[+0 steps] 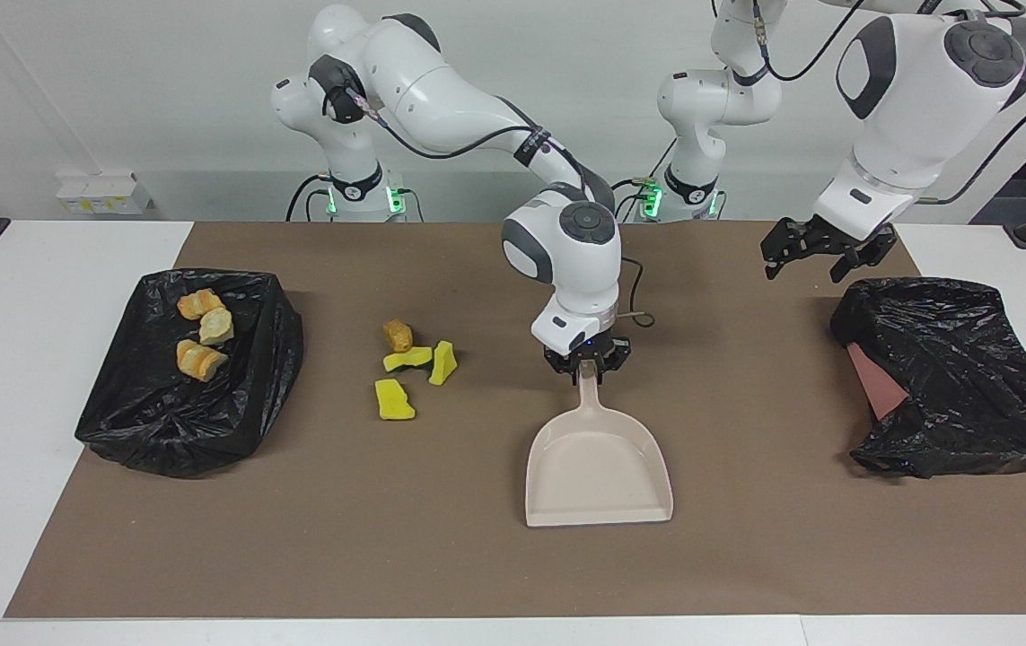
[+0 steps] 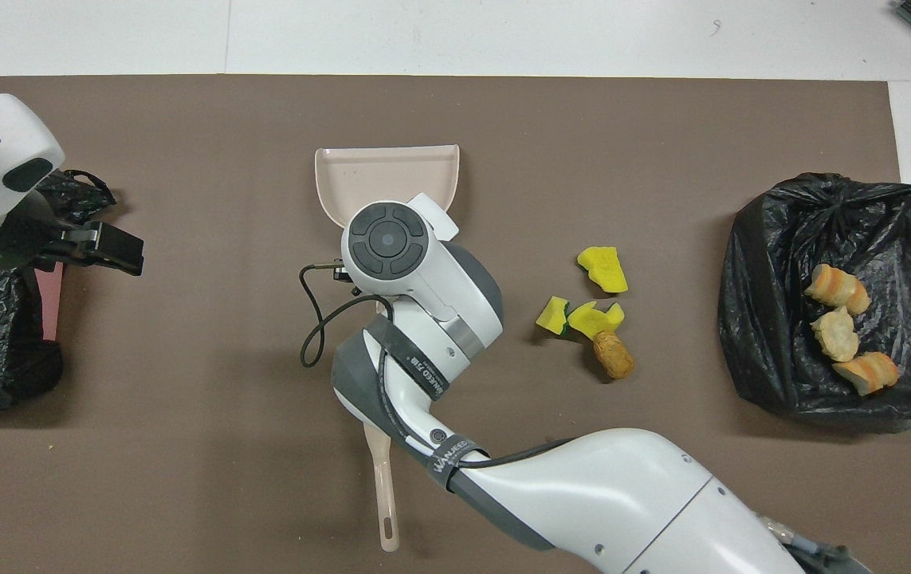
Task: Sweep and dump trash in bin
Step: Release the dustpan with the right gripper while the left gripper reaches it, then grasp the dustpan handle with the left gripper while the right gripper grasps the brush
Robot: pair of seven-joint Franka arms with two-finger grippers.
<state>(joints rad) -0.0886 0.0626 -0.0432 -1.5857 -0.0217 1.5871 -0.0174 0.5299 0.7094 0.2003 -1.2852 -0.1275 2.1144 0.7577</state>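
Note:
My right gripper (image 1: 586,366) is opening on the handle of the beige dustpan (image 1: 598,467), which is low at the middle of the brown mat, its mouth facing away from the robots. In the overhead view the right wrist hides the gripper and covers part of the pan (image 2: 387,171). Three yellow sponge chunks (image 1: 394,400) and one tan lump (image 1: 398,335) lie in a cluster on the mat (image 2: 602,269), between the pan and the black-bag-lined bin (image 1: 144,431). Three bread-like lumps (image 1: 203,332) lie in that bin (image 2: 766,263). My left gripper (image 1: 813,260) waits above the mat, empty.
A second crumpled black bag (image 1: 961,377) with a pink patch (image 1: 876,381) lies at the left arm's end, just beside the left gripper. A beige handle with a hole (image 2: 382,494) shows under the right arm, near the robots' edge. A white table (image 1: 28,296) surrounds the mat.

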